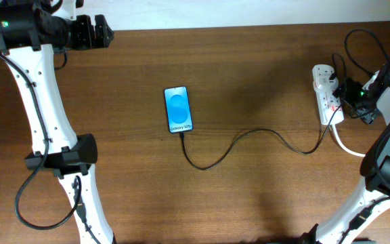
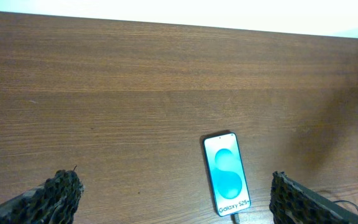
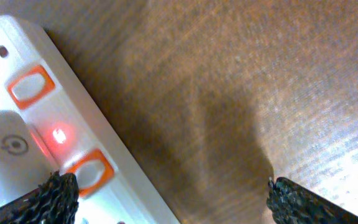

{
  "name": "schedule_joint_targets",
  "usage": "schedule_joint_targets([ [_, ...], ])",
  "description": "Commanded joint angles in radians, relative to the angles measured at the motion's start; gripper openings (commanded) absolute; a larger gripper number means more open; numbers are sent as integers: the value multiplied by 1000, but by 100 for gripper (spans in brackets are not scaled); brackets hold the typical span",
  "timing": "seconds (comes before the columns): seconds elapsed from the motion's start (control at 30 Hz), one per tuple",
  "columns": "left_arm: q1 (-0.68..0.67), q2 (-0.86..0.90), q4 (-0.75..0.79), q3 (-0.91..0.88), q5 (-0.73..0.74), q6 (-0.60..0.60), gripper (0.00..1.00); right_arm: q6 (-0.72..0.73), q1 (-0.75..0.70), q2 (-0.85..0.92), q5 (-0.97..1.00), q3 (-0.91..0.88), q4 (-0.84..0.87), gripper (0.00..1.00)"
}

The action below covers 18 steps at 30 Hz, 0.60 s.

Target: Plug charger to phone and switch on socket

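The phone (image 1: 177, 109) lies flat mid-table with its blue screen lit; it also shows in the left wrist view (image 2: 227, 173). The charger, a thin black cable (image 1: 266, 130), runs from the phone's bottom edge in a curve to the socket (image 1: 327, 95) at the right, and its plug tip sits at the phone's port (image 2: 235, 218). My left gripper (image 1: 103, 32) is open and empty at the far left, well away from the phone. My right gripper (image 1: 349, 102) is open right at the socket's edge. The right wrist view shows the socket (image 3: 17, 143) with a glowing red light (image 3: 58, 135) between two orange-rimmed switches (image 3: 89, 171).
A thick white cord (image 1: 347, 146) leaves the socket toward the right front. Black robot cables (image 1: 364, 41) loop at the back right. The table's far edge (image 2: 179, 22) meets a white wall.
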Motion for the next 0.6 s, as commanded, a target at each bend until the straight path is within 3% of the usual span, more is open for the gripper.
schedule_joint_targets([
  [0.0, 2, 2, -1, 4, -7, 16, 100, -11, -20, -21, 34, 44, -78, 100],
  [0.2, 2, 2, -1, 4, -7, 16, 99, -56, -40, -191, 35, 436, -432, 99],
  [0.33, 2, 2, -1, 4, -7, 16, 99, -169, -40, -296, -140, 651, -626, 99],
  [0.43, 2, 2, -1, 4, -7, 16, 99, -291, 10, -437, -330, 687, -690, 99],
  [0.57, 2, 2, -1, 4, -7, 16, 99, -323, 183, -566, -334, 687, -773, 99],
])
